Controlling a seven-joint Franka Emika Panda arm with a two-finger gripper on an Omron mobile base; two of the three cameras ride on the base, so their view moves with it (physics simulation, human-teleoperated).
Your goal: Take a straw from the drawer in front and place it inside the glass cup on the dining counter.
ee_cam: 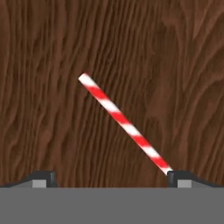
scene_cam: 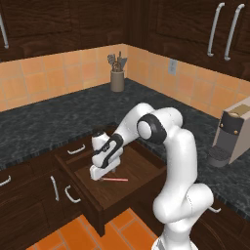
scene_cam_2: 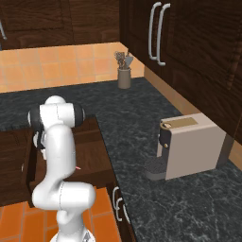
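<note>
The drawer stands pulled out below the black counter, its wooden floor bare. The straw, red with white stripes, lies flat on that floor. My gripper reaches down into the drawer just left of the straw, open and holding nothing. In the hand view the straw runs diagonally from upper left to lower right. Its lower end lies beside the right fingertip, with my gripper spread wide above the wood. From the right base view, my arm covers most of the drawer. The glass cup and dining counter are out of view.
The black speckled counter wraps the corner, with a utensil holder at the back and a coffee machine on the right. Upper cabinets with long handles hang above. Closed drawers flank the open one over an orange tile floor.
</note>
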